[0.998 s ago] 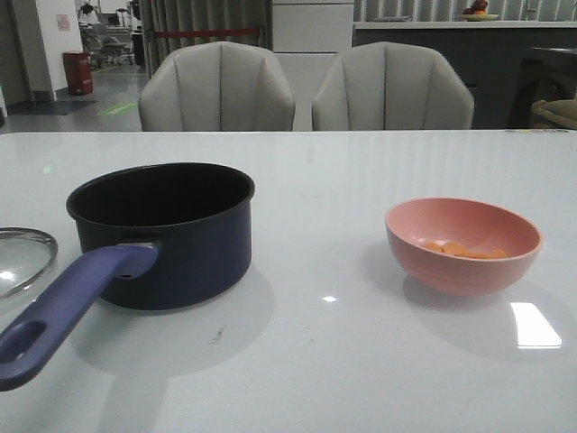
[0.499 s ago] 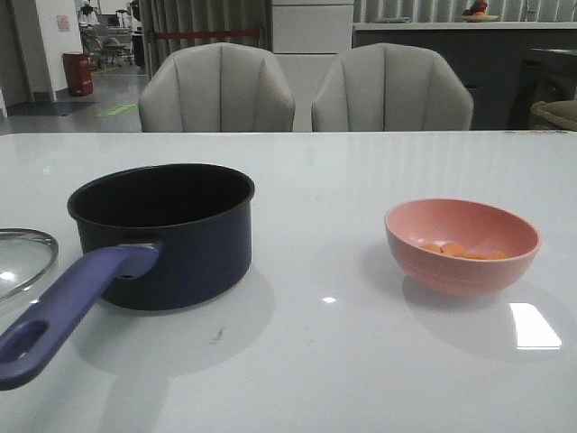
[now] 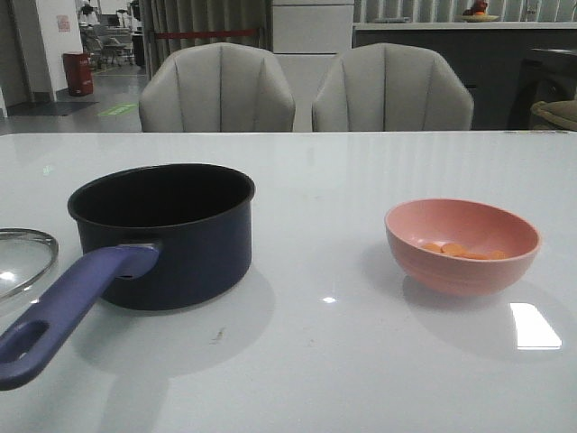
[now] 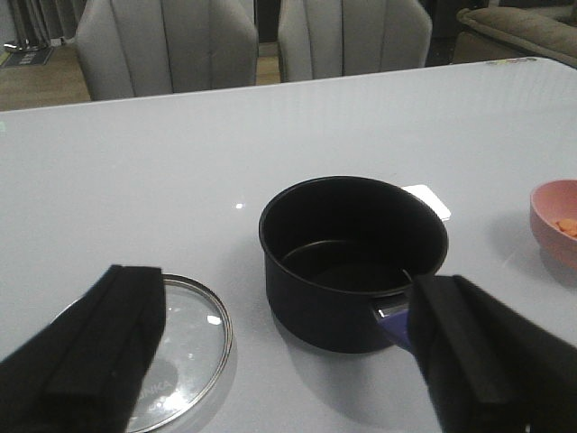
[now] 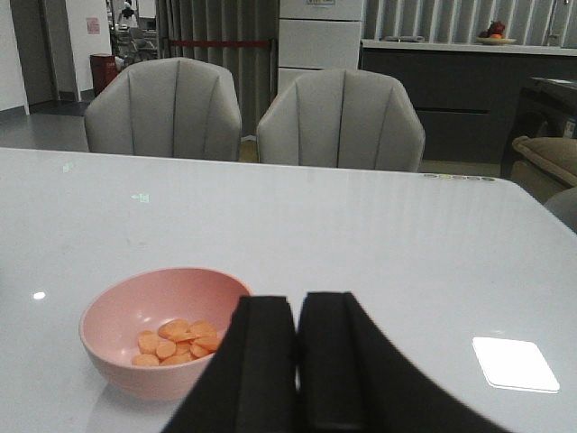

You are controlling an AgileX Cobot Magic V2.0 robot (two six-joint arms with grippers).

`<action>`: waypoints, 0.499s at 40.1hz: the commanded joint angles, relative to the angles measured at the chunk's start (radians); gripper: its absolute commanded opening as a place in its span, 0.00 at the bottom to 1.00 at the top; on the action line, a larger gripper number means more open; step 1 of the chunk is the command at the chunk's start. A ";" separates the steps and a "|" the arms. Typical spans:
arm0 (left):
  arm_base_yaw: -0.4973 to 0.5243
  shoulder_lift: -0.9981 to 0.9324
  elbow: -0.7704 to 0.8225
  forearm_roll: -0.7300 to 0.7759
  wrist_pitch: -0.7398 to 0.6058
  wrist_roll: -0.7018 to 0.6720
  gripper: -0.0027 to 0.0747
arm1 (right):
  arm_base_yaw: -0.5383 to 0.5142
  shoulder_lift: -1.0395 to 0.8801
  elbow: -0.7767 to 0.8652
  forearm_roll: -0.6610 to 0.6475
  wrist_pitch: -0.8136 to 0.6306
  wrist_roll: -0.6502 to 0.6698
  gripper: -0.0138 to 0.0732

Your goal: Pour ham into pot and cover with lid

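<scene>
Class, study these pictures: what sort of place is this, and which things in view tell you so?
Probably a dining or showroom-style kitchen area, used here as a robot test space. A large white table with two padded grey chairs behind it, a saucepan on it, and a counter with a fruit dish at the back suggest this.

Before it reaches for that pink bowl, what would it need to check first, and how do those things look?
1. Ham in the pink bowl: ok.
2. Pot uncovered and empty inside: ok.
3. Lid off, flat on the table beside the pot: ok.
4. Right gripper open for grasping: not ok, fingers are together.
5. Left gripper open: ok, holding nothing.
6. Table between bowl and pot free of obstacles: ok.
</scene>
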 commanded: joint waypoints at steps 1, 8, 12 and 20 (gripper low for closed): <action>-0.023 -0.030 -0.001 -0.001 -0.100 0.003 0.79 | -0.001 -0.018 -0.006 0.002 -0.077 -0.006 0.34; -0.033 -0.069 0.048 -0.024 -0.162 0.003 0.79 | -0.001 -0.018 -0.006 0.002 -0.087 -0.006 0.34; -0.033 -0.069 0.061 -0.037 -0.178 0.003 0.79 | -0.001 -0.018 -0.007 0.002 -0.145 -0.004 0.34; -0.033 -0.069 0.061 -0.040 -0.180 0.003 0.79 | -0.001 0.020 -0.097 0.020 -0.130 -0.002 0.34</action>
